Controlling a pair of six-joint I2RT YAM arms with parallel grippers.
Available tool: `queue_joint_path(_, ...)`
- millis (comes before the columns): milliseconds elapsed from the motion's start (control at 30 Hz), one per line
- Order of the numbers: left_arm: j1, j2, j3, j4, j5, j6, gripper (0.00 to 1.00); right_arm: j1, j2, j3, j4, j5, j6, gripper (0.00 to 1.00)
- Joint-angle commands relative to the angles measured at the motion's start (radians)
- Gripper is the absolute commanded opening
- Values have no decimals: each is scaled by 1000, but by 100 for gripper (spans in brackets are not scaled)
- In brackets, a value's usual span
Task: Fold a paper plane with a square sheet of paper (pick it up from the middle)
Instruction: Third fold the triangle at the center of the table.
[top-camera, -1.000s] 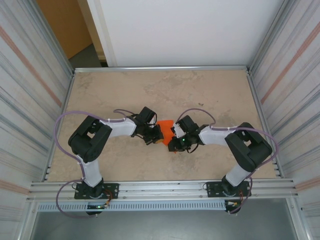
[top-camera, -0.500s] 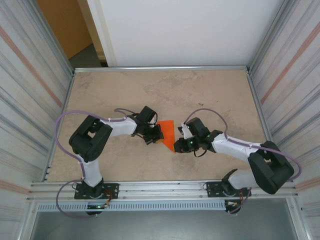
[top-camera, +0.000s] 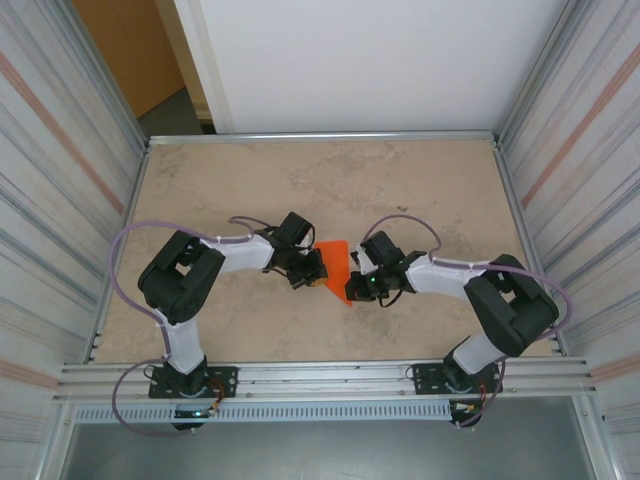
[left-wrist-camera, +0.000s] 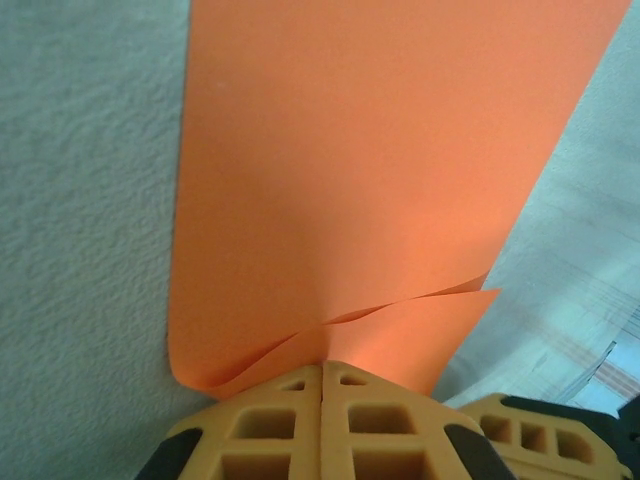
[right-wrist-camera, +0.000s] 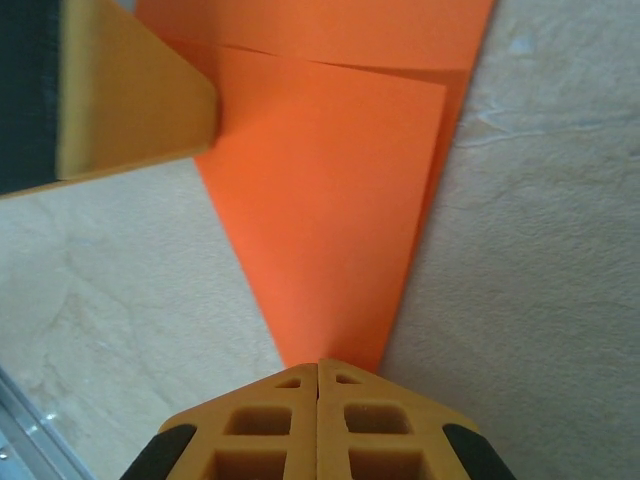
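The square sheet of paper (top-camera: 336, 260) is bright orange and folded into a narrow pointed shape with overlapping layers, held just above the table's middle. My left gripper (top-camera: 316, 268) is shut on its wide, doubled end (left-wrist-camera: 330, 200), and its jaws (left-wrist-camera: 322, 368) meet with paper between them. My right gripper (top-camera: 351, 287) is shut on the pointed tip (right-wrist-camera: 330, 250), and those jaws (right-wrist-camera: 318, 365) are closed tight. One finger of the left gripper (right-wrist-camera: 130, 100) touches the paper's far corner in the right wrist view.
The beige table (top-camera: 420, 190) stretches behind and beside the arms. Ribbed metal walls (top-camera: 50, 200) close in left and right, and a metal rail (top-camera: 320, 375) runs along the near edge by both arm bases.
My right gripper has closed on the paper's tip. The right arm swung its elbow outward, then drew back in. The left gripper has kept its hold in place.
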Motion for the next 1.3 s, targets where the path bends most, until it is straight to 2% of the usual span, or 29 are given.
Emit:
queue_joint_path(0, 1, -1, -8, -19, -31, 43, 4, 11, 31, 19, -41, 37, 1, 5)
queue_joint_path(167, -24, -66, -12, 49, -31, 90, 5, 23, 53, 20, -79, 73, 1, 3)
queue_joint_path(433, -76, -79, -104, 193, -35, 78, 5, 25, 64, 26, -105, 90, 7, 3)
queue_joint_path(633, -87, -67, -111, 192, -58, 96, 5, 26, 82, 36, -122, 97, 7, 2)
queue_joint_path(733, -84, -64, -104, 144, -108, 110, 4, 31, 86, 37, -138, 113, 8, 2)
queue_joint_path(867, -60, -59, -104, 104, -148, 111, 4, 33, 91, 37, -162, 131, 6, 2)
queue_joint_path(1267, 94, -25, -118, 89, -117, 172, 4, 33, 108, 35, -200, 164, 5, 2)
